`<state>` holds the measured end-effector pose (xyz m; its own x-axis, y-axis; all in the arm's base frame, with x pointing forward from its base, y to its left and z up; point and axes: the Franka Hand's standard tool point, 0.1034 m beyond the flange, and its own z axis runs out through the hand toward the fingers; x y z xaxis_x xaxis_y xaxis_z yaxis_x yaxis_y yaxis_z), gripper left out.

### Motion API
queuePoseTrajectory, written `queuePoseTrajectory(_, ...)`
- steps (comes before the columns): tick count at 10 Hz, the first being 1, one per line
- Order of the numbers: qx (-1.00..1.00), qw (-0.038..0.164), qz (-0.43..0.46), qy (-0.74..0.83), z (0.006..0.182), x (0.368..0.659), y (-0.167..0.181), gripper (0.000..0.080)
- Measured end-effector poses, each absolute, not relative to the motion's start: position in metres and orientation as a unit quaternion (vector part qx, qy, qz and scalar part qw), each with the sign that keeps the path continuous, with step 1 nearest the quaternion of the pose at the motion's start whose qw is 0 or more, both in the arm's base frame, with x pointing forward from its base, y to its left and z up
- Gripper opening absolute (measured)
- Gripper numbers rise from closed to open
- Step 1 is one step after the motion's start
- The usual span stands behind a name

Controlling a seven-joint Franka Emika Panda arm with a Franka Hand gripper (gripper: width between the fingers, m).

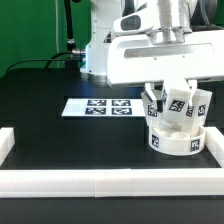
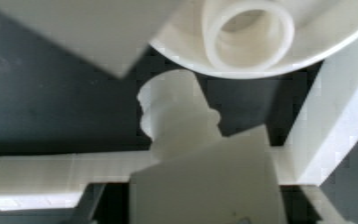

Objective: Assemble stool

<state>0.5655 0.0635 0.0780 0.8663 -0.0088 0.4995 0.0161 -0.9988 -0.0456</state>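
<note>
The round white seat (image 1: 178, 141) lies on the black table at the exterior view's right, close to the corner of the border bars. Two white tagged legs stand up from it: one (image 1: 177, 103) on the left and one on the right (image 1: 200, 103). My gripper (image 1: 168, 86) hangs right above them. In the wrist view my gripper (image 2: 197, 200) is shut on a white leg (image 2: 190, 140). The leg's knobbed end points toward a round hole in the seat (image 2: 247, 35). The leg I hold is the middle one in the exterior view.
The marker board (image 1: 100, 106) lies flat on the table to the exterior view's left of the seat. White border bars run along the front (image 1: 100, 182), the right side (image 1: 213, 140) and the left side (image 1: 5, 145). They also show in the wrist view (image 2: 51, 170).
</note>
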Motion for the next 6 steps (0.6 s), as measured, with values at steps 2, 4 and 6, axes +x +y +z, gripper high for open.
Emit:
queuePoseTrajectory(2, -0.965, 0.026, -0.262, -0.003, 0.0812, 0.5676, 0.0661, 0.0324)
queuePoseTrajectory(4, -0.963, 0.029, -0.266, -0.007, 0.0789, 0.5676, 0.0651, 0.0324)
queuePoseTrajectory(6, -0.965, 0.029, -0.260, -0.009, 0.0776, 0.5667, 0.0658, 0.0324)
